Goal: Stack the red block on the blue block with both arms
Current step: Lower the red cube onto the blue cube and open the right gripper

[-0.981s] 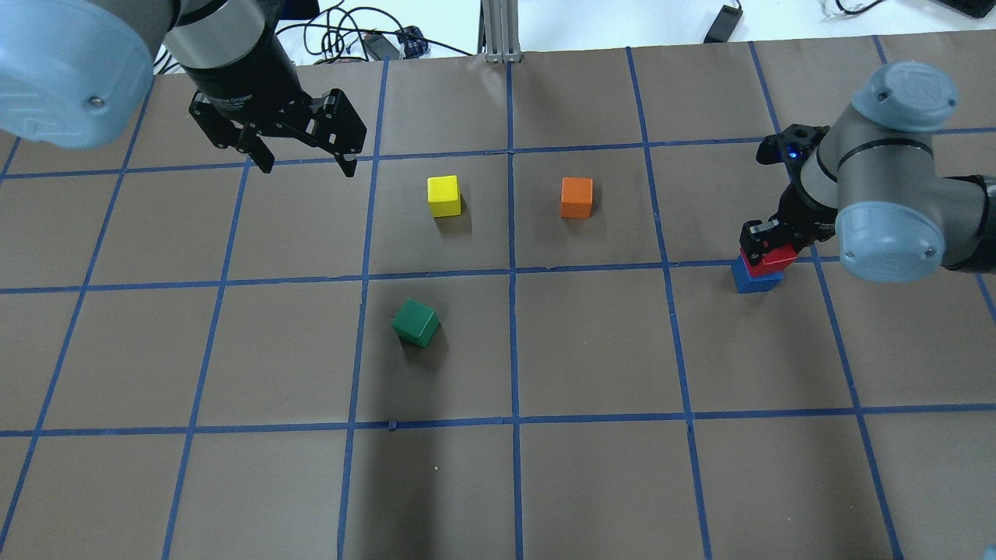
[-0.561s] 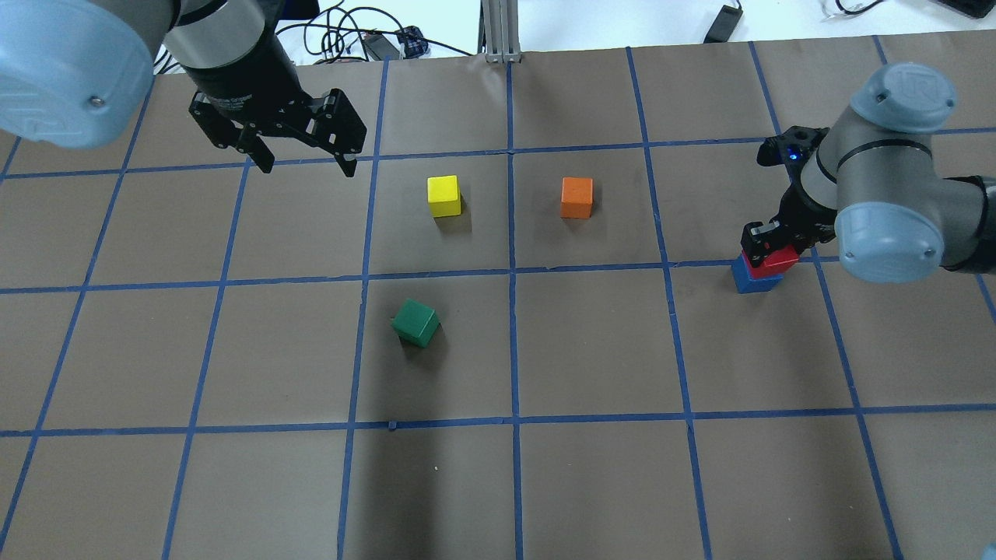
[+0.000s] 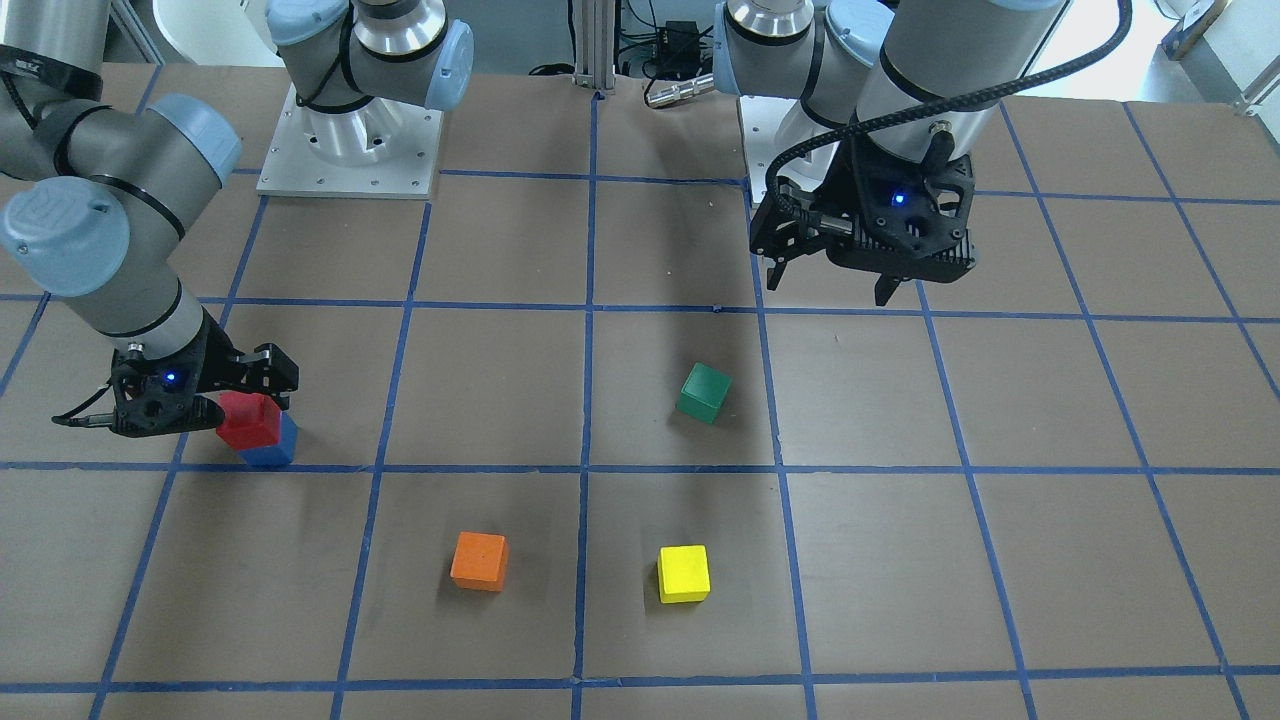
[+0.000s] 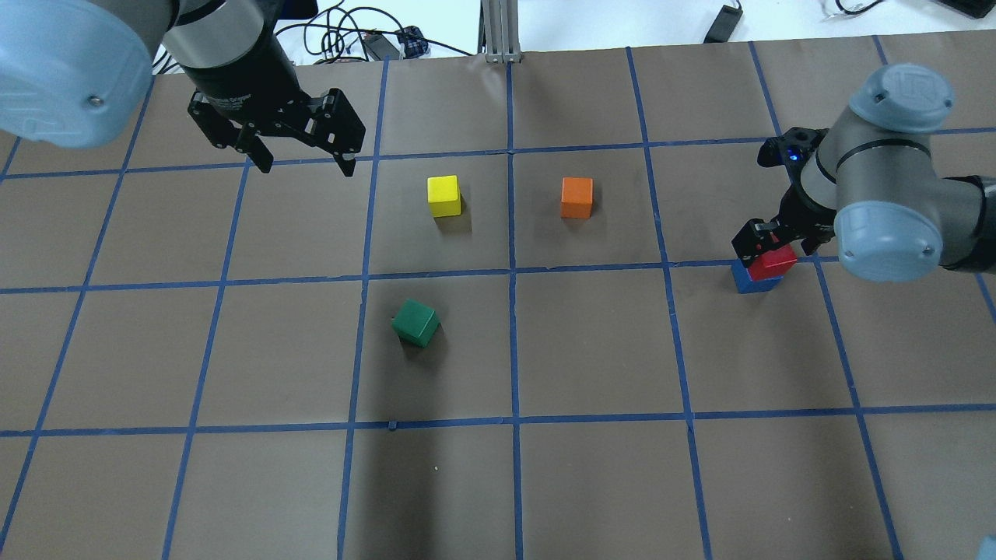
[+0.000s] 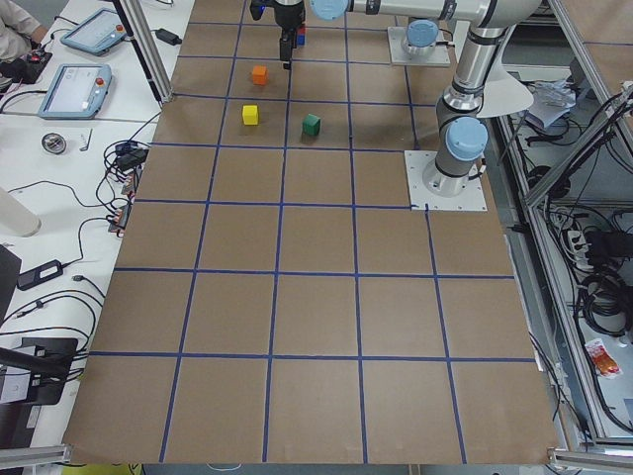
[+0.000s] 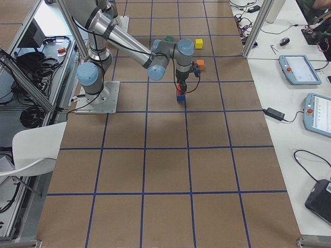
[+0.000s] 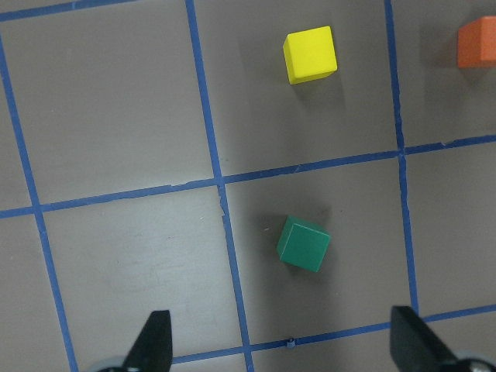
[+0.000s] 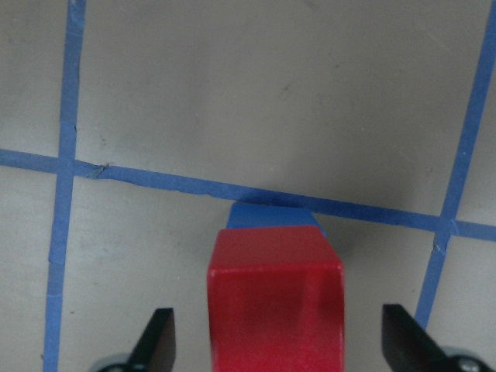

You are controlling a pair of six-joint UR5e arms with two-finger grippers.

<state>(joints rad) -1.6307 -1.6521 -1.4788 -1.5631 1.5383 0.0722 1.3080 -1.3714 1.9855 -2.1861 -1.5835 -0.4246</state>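
The red block [image 4: 772,262] sits on top of the blue block [image 4: 749,281] at the right of the table. It also shows in the front view [image 3: 248,422], with the blue block [image 3: 272,452] under it. My right gripper [image 4: 772,247] is open around the red block. In the right wrist view both fingertips [image 8: 159,341] stand clear of the red block [image 8: 275,302], and a strip of the blue block [image 8: 271,215] shows beyond it. My left gripper [image 4: 303,162] is open and empty, high over the far left of the table.
A yellow cube [image 4: 443,195] and an orange cube [image 4: 576,197] sit mid-table at the back. A green cube [image 4: 415,322] lies turned, nearer the front. Cables and a metal post [image 4: 502,31] lie beyond the far edge.
My right gripper's fingers have spread apart from the red block, which stays on the blue block. The left arm has not moved.
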